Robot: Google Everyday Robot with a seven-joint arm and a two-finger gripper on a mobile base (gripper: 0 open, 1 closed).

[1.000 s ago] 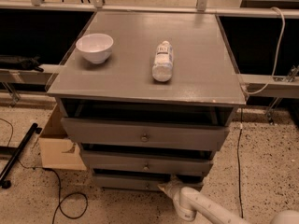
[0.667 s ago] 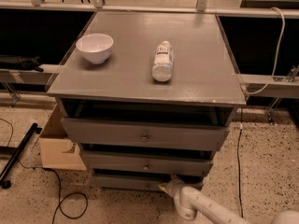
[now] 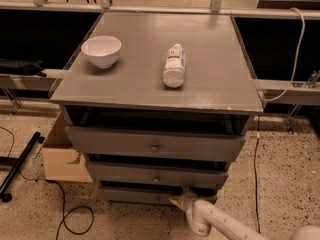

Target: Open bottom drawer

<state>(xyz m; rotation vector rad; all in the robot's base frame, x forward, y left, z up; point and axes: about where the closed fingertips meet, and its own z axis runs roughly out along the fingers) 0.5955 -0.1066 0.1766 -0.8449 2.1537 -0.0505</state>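
Speckled floor [image 3: 285, 174] runs under a grey three-drawer cabinet [image 3: 150, 74] backed by a metal rail [image 3: 280, 86] and dark panels. On the cabinet top, a white bowl [image 3: 101, 50] sits upright at the left, and a clear plastic bottle [image 3: 174, 65] with a white label lies on its side near the middle, well apart from the bowl. Top drawer [image 3: 200, 146] has the tallest front, with a small round knob [image 3: 154, 147] at centre and a dark gap above it. Middle drawer [image 3: 120, 172] sits below it with its own knob [image 3: 156, 178]. The bottom drawer [image 3: 130, 194] is the lowest and slimmest front, just above the floor, with a dark gap over its top edge and a knob [image 3: 158, 200] near centre. A white robot arm [image 3: 220, 223] comes in from the lower right. The gripper [image 3: 178, 200] is at the right part of the bottom drawer front, just beside its knob; it is closed; cannot tell whether it touches the knob. A cardboard box [image 3: 62, 156] stands on the floor against the cabinet's left side. A black cable [image 3: 70, 219] loops on the floor at lower left, near a black pole [image 3: 17, 166]. A white cable [image 3: 295, 54] hangs at the right.
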